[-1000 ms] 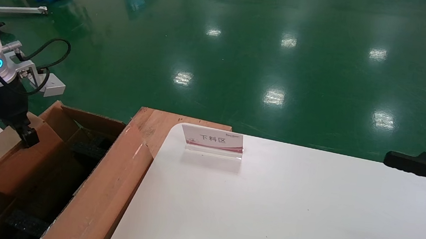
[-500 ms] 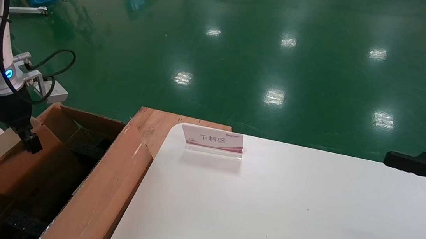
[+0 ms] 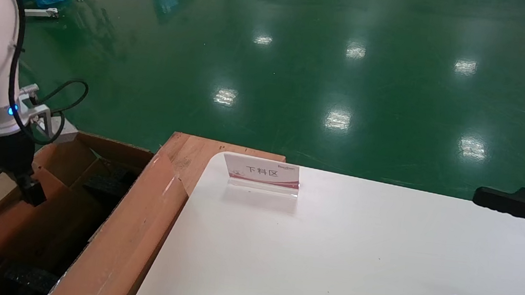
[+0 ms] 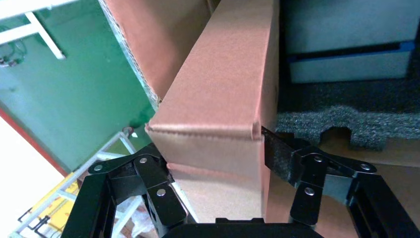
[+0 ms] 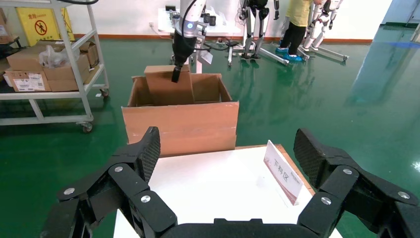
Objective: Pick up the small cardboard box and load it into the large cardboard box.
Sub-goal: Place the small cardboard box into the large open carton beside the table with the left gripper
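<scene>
Inside corrugated large cardboard box (image 3: 124,230), left end effector (image 4: 218,163) clamps flat small cardboard box (image 4: 223,99).

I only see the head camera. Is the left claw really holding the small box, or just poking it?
Observer: Holding it. The left wrist view shows the left claw pinching the small cardboard box, with a finger pressed on each side.
Operator: Is it all the way inside the big box?
Observer: No. In the right wrist view it stands upright, its top edge poking above the rim of the large cardboard box.
Operator: What's past the big box?
Observer: A white wheeled shelf rack holding cartons stands on the green floor off to one side.
</scene>
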